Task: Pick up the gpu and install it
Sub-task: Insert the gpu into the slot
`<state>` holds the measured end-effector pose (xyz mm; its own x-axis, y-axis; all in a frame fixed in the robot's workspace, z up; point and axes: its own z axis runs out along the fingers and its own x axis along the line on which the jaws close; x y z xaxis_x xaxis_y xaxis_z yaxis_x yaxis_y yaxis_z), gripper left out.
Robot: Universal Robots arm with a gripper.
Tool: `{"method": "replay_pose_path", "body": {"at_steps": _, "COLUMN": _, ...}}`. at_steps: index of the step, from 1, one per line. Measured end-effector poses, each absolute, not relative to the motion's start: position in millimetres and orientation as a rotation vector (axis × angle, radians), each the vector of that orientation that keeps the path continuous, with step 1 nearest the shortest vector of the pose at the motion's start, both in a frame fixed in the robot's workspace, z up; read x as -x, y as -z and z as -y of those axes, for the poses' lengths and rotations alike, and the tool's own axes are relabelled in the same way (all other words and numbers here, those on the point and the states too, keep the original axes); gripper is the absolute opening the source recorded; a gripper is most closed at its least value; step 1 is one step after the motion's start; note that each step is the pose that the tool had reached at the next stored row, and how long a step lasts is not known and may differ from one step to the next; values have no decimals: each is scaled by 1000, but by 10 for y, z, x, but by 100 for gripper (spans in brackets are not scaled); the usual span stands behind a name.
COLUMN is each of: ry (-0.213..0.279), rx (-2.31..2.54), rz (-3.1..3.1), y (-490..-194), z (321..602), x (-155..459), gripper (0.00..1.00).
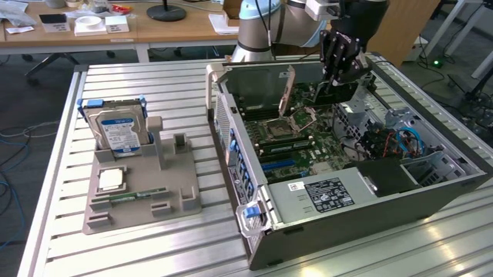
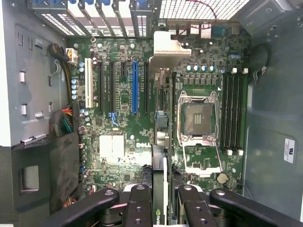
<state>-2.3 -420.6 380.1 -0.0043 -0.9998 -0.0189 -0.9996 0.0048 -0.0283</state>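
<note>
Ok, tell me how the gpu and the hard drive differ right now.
The gpu is a thin dark card; the hard drive is a thick silver block with a blue-white label. The gpu is held in the gripper over the motherboard; the hard drive stands in the grey holder on the table. Both stand on edge.
</note>
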Motion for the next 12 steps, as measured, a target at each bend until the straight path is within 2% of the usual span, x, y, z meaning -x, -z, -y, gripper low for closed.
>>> {"method": "replay_pose_path", "body": {"at_steps": 12, "ry": 10, "rx": 2193, "rz": -2203, "y": -3801, "z": 4206, "x": 23, "gripper": 26}}
